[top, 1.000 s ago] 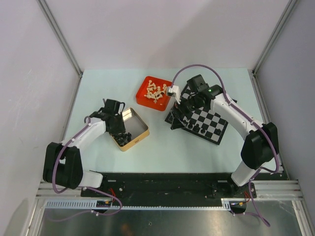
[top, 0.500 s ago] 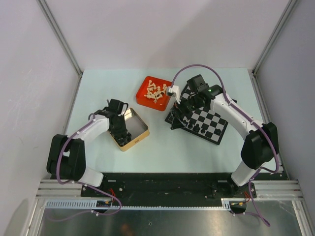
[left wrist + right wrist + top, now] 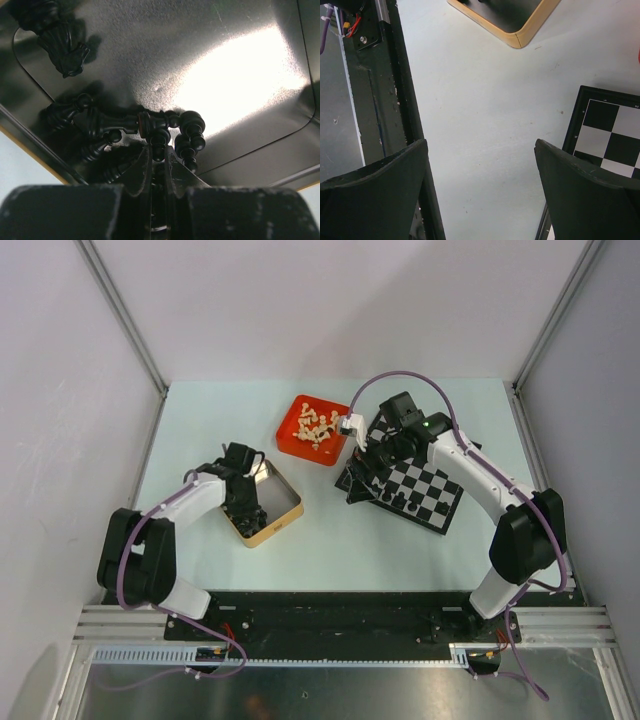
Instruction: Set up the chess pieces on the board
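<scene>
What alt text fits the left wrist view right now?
Left fingers pinch a black piece lying in a shiny tin. More black pieces lie jumbled around it, with a knight apart at the upper left.

The left arm and right arm are white shells with black joints, each trailing a purple cable. The right gripper has matt black fingers.
</scene>
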Available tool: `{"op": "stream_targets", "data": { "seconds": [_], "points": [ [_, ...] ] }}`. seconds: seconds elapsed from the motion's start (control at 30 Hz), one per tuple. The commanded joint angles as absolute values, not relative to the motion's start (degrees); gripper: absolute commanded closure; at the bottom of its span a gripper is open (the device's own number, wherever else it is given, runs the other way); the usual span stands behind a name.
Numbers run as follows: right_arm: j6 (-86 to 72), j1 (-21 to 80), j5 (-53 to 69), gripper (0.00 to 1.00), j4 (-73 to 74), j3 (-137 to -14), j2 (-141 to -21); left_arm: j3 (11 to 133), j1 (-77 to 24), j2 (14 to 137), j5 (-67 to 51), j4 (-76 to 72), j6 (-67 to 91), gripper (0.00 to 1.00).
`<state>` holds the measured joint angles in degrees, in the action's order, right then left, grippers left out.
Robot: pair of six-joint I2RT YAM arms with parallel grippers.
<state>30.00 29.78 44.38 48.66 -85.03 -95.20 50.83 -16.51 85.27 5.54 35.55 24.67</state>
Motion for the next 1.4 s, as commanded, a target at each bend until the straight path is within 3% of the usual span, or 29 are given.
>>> {"op": "stream_targets", "data": {
  "seconds": [0.0,0.63,1.13,1.37],
  "points": [
    [29.53,30.06,44.74,0.07,47.72,-86.13,-93.69,53.0,-16.96,82.1,6.24,35.95,23.47,0.96],
    [29.97,28.3,46.14,0.07,47.72,-86.13,-90.88,62.47,-20.02,75.84,1.06,40.43,22.41,0.97],
    [27.51,11.79,46.67,0.06,44.83,-80.87,-83.94,86.73,-36.99,100.69,-2.72,40.43,22.15,0.97],
    [24.52,3.52,47.37,0.06,41.57,-76.73,-80.6,101.41,-38.85,114.76,-4.48,40.78,20.83,0.97]
  ]
}}
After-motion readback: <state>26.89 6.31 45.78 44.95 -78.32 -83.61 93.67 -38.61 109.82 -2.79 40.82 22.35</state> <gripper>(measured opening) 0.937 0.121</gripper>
